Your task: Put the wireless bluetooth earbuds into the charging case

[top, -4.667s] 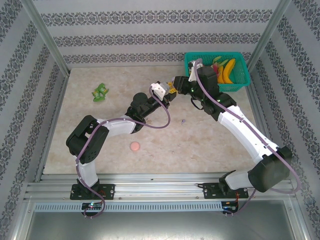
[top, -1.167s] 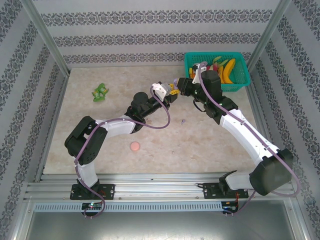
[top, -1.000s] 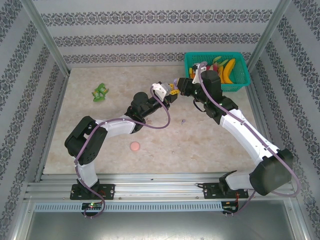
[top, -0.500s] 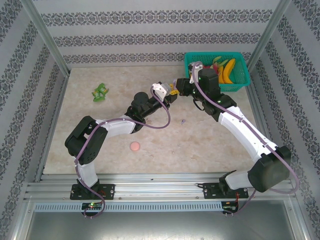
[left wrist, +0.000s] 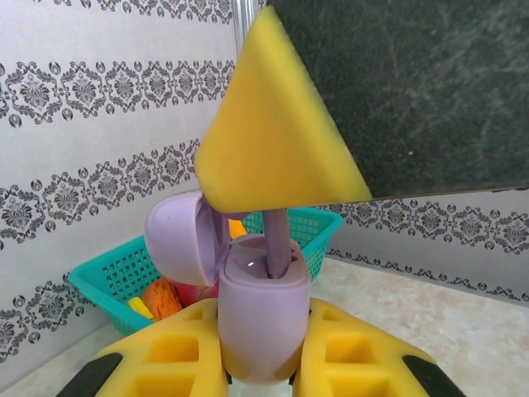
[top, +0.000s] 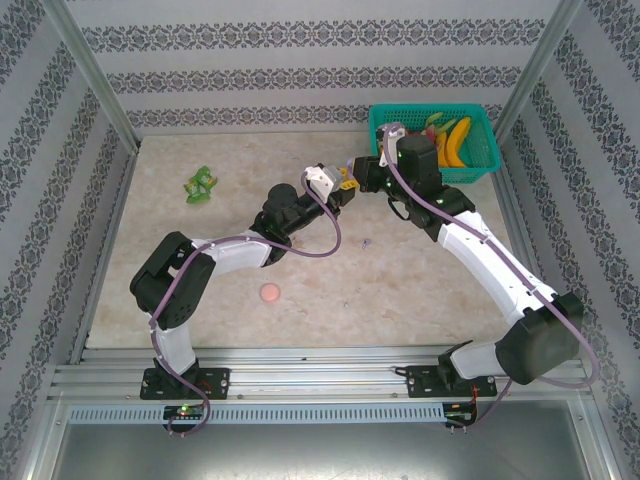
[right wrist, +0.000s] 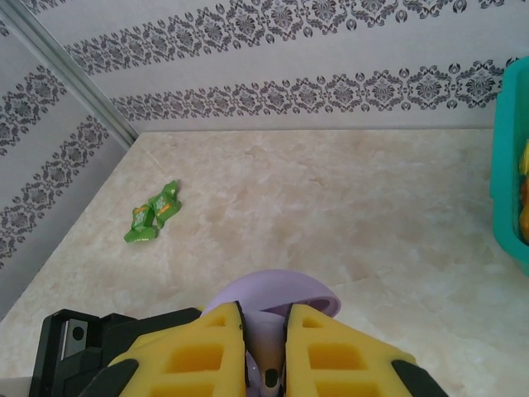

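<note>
1. The pale lilac stemmed earbud [left wrist: 278, 240] hangs stem-down with its lower end in the mouth of the lilac rounded plastic charging case [left wrist: 263, 318]. Both are held up above the far middle of the beige marbled tabletop [top: 420, 285].
2. The left gripper [left wrist: 263, 351] is clenched on the case body from both sides, and the hinged lid [left wrist: 177, 236] is swung open to the left.
3. The right gripper [right wrist: 264, 321] pinches the bud from above. Its yellow pads [left wrist: 273, 136] are almost together on it.
4. The bud looks very light, hard and smooth, so it would likely slip or twist under a slack pinch. The upper stem seems the best hold, as it leaves the tip free to drop in.
5. The case is a glossy, curved shell. Squeezing across its widest part, below the rim, should stop it squirting out.
6. The socket rim and the open lid crowd the entry, so the approach probably has to be straight down.
7. The teal plastic mesh basket [top: 478, 152] sits close on the right. To the left and near side there is open tabletop, with a small green object [top: 201, 184], a round pink case [top: 270, 293] and a loose lilac bud [top: 367, 243] well apart.
</note>
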